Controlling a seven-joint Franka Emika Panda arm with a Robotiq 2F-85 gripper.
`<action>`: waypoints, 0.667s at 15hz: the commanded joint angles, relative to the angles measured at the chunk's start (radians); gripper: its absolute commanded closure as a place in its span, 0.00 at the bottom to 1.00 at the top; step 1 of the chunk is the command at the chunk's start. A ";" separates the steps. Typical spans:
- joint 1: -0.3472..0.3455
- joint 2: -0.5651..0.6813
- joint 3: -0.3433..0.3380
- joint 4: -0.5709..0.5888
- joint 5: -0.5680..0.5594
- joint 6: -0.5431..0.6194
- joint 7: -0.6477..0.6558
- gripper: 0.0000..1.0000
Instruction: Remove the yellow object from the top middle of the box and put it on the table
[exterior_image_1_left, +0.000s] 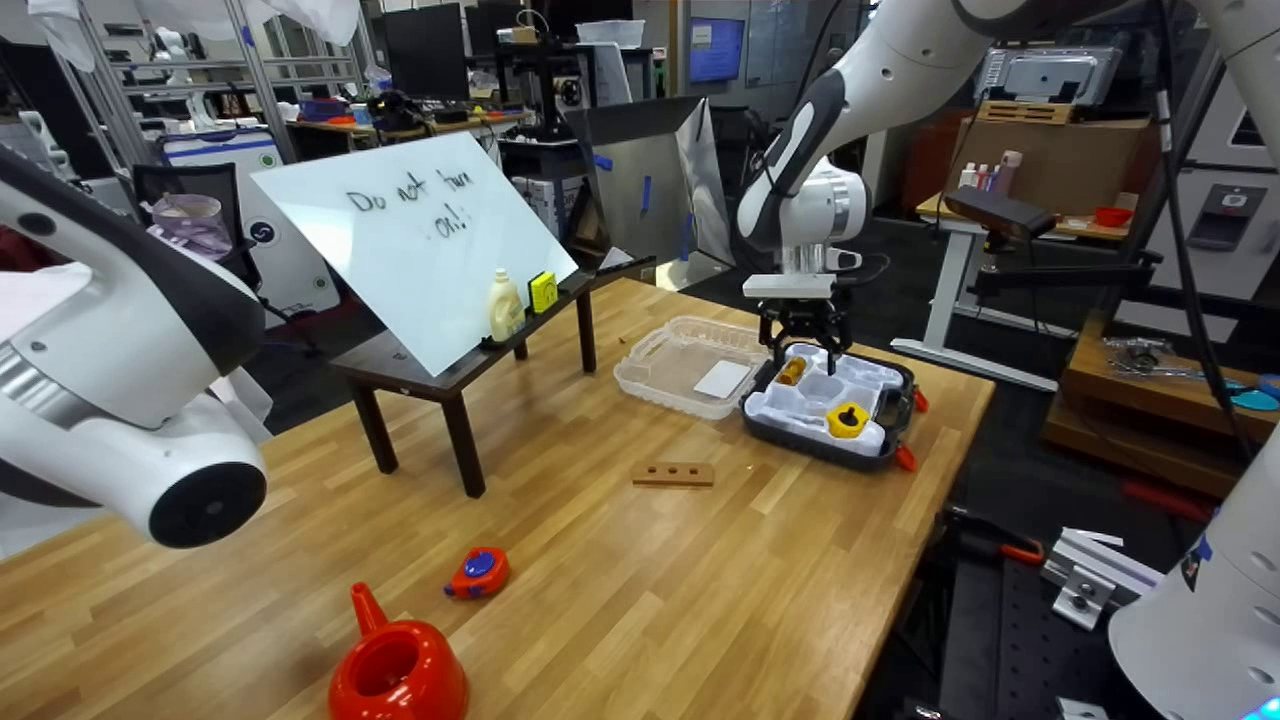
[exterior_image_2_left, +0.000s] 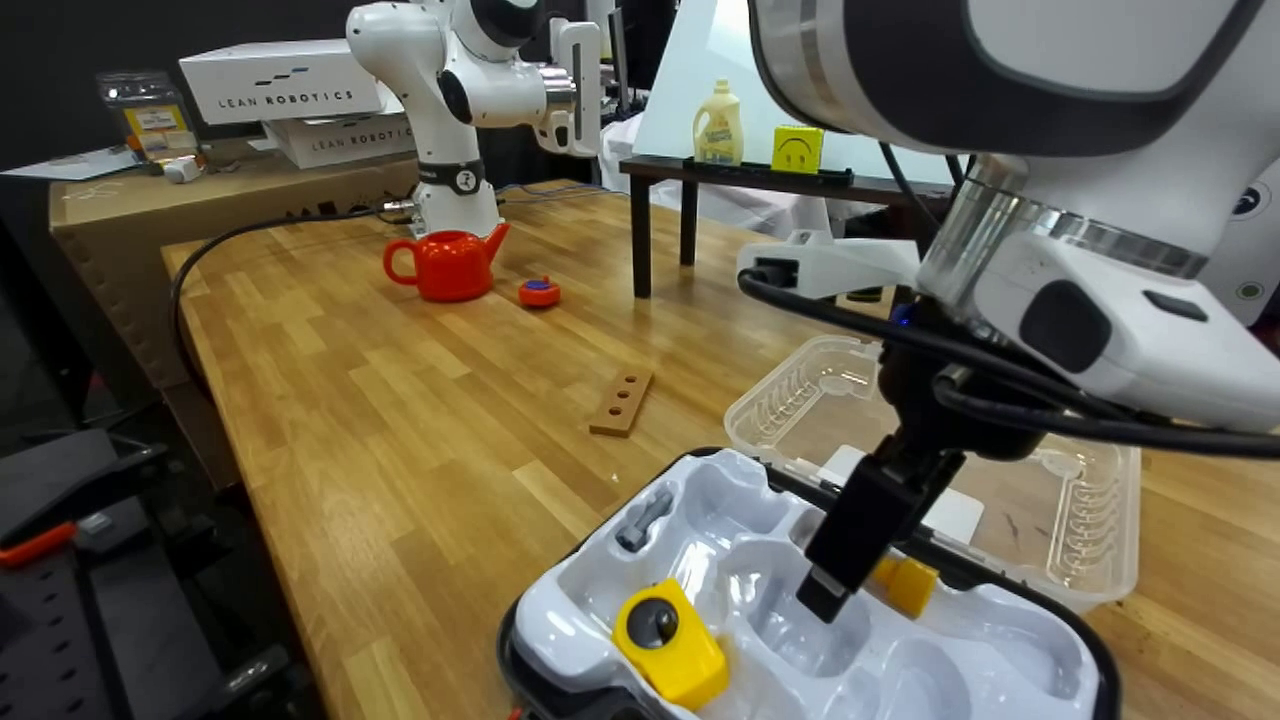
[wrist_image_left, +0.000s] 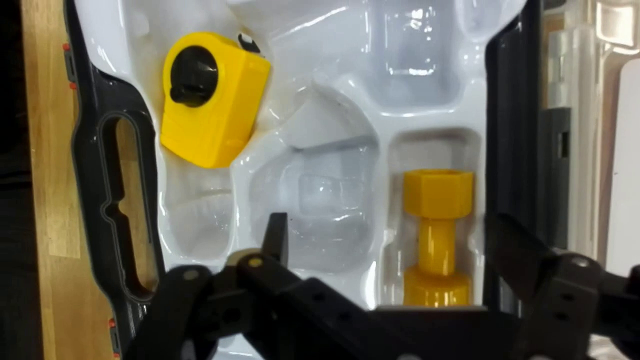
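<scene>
Gripper (wrist_image_left: 390, 232), foremost along the lower edge of the wrist view, its fingers spread wide, one to each side of the yellow piece (wrist_image_left: 437, 245) in the frame. The piece, right of and below centre, lies lengthwise in a narrow recess of the box (wrist_image_left: 515, 125): glossy, yellow-orange, with a faceted head topmost, a slimmer round shank, and a broad round collar whose lower end the gripper hides. A brighter tape measure (wrist_image_left: 232, 105) occupies the upper left. In an exterior view, the piece (exterior_image_1_left: 792, 371) appears in the box's upper left part.
</scene>
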 joint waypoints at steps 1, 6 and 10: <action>0.017 -0.020 -0.010 -0.027 -0.028 -0.012 -0.007 0.00; 0.025 -0.019 -0.015 -0.024 -0.057 -0.011 0.000 0.00; 0.025 -0.024 -0.014 -0.021 -0.061 -0.010 0.001 0.00</action>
